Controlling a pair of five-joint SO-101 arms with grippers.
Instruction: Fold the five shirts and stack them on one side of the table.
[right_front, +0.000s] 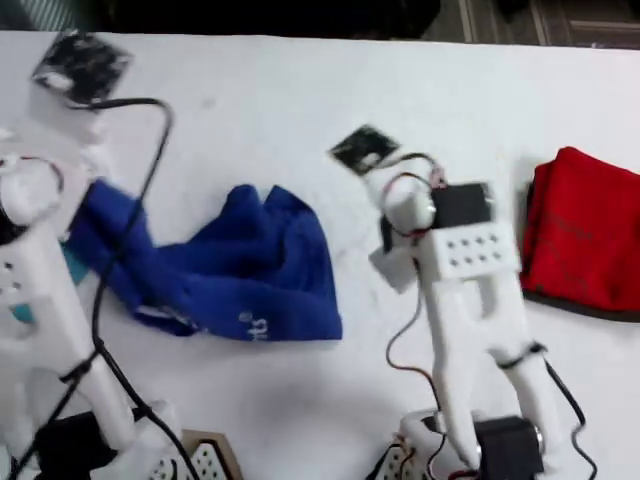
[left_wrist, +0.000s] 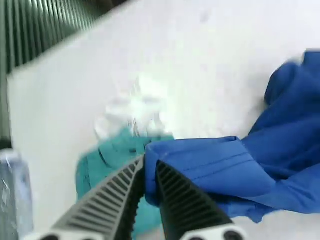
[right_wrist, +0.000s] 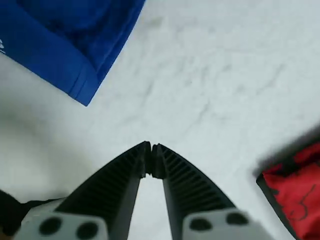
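The left gripper (left_wrist: 150, 164) is nearest the lens in its wrist view, its fingers clenched on a hem edge of the blue shirt (left_wrist: 250, 165). A teal cloth (left_wrist: 102, 167) lies directly beneath the pinch. In the right wrist view the right gripper (right_wrist: 151, 152) hangs over bare white table (right_wrist: 210, 90), fingers pressed together with nothing between them.

In the high view the blue shirt (right_front: 240, 265) lies crumpled at centre left, one part stretching toward the left edge of the frame. A folded red shirt (right_front: 585, 230) sits at the right edge. A dark rim shows under it, though I cannot tell whether that is another garment.

The hold looks thin: only a narrow strip of fabric is caught, so a firm pull could slip it free. The shirt is also bunched, so dragging it by one point would likely tighten the heap rather than spread it, leaving nothing flat to fold. The teal cloth (right_front: 72, 265) lies so close under the jaws that it could be lifted or dragged along. A black cable (right_front: 140, 190) crosses above the stretched part of the shirt and might snag it.
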